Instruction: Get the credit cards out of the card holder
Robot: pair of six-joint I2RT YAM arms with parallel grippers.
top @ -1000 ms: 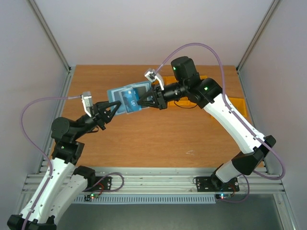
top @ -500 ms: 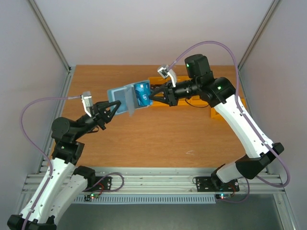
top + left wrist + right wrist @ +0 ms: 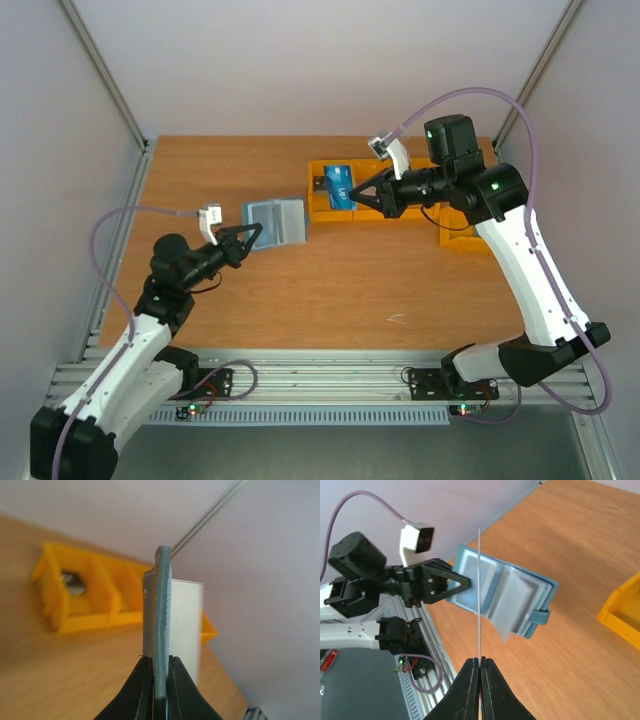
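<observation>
- One card holder (image 3: 275,222), edge pinched in my left fingers (image 3: 135,695), above the tabletop (image 3: 350,290);
- one blue card (image 3: 338,186) clamped in my right fingers (image 3: 467,690) over yellow bins (image 3: 316,195), well apart

Open teal card holder (image 3: 275,222), blue card (image 3: 340,187) apart

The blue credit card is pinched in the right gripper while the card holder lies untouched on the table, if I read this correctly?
Not quite: the card holder is not untouched; the left gripper is shut on its edge, as the left wrist view shows. The right gripper does pinch the blue credit card.
</observation>
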